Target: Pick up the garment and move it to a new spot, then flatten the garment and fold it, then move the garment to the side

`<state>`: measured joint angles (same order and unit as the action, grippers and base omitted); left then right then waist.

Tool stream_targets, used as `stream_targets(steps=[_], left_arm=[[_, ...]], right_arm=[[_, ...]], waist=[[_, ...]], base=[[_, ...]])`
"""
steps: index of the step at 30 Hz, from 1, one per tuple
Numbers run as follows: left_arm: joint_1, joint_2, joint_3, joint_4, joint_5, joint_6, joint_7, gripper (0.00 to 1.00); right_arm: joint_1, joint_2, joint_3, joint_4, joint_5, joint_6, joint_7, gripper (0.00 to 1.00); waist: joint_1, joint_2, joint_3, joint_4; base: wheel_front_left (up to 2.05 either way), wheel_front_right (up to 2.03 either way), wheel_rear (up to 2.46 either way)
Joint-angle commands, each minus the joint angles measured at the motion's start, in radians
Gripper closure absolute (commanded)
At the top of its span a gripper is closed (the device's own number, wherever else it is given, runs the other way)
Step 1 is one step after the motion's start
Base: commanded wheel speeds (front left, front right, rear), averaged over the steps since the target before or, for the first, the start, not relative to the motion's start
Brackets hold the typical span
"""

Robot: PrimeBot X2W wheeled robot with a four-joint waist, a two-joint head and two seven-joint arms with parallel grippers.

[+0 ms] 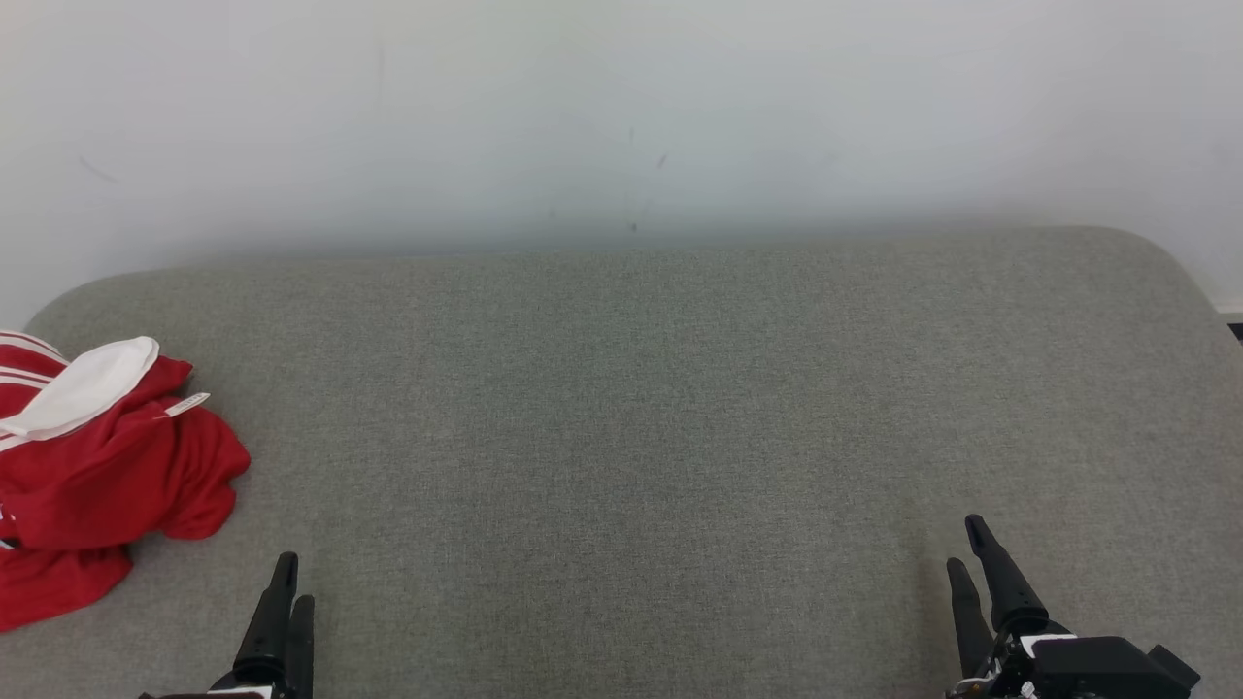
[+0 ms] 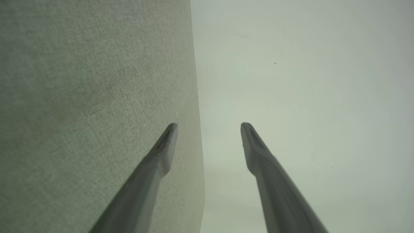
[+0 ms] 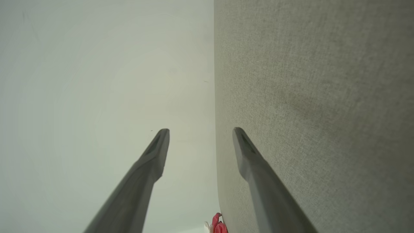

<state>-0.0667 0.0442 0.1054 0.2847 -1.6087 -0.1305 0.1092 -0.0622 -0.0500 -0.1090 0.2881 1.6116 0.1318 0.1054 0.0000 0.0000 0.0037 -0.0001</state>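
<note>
The garment (image 1: 117, 485) (red, white patch on top) lies crumpled at the frame's left edge. The left tool (image 1: 295, 580) and right tool (image 1: 965, 542), at the bottom corners, stand spread wide, empty.

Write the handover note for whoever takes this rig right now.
Left gripper: jaws open, empty, low at the near edge of the grey cushion.
Right gripper: jaws open, empty, near edge too.
Red garment: crumpled heap at the cushion's left end, neither gripper touching it.
Done: nothing that shows.
Left: pick up, move to a new spot, flatten, fold, set aside.
</note>
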Motion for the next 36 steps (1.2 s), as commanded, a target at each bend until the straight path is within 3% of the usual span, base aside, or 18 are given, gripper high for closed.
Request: stream_targets(steps=[1,14,36], left_arm=[[-0.015,0.003,-0.005,-0.021,0.011,0.000,-0.012,0.00],[-0.005,0.003,-0.013,-0.058,0.159,0.000,-0.075,0.00],[0.028,0.005,-0.068,-0.129,0.631,0.058,-0.164,0.00]], right_arm=[[-0.016,0.000,0.010,-0.022,-0.009,0.000,-0.010,0.00],[0.001,0.000,0.047,-0.061,-0.134,0.000,-0.073,0.00],[0.022,0.000,0.100,-0.123,-0.534,-0.001,-0.161,0.00]], waist=[[0.0000,0.0000,0.000,0.000],[0.0000,0.0000,0.001,-0.002],[0.0000,0.0000,-0.001,-0.012]], base=[[0.00,0.00,0.00],[0.00,0.00,0.00],[0.00,0.00,0.00]])
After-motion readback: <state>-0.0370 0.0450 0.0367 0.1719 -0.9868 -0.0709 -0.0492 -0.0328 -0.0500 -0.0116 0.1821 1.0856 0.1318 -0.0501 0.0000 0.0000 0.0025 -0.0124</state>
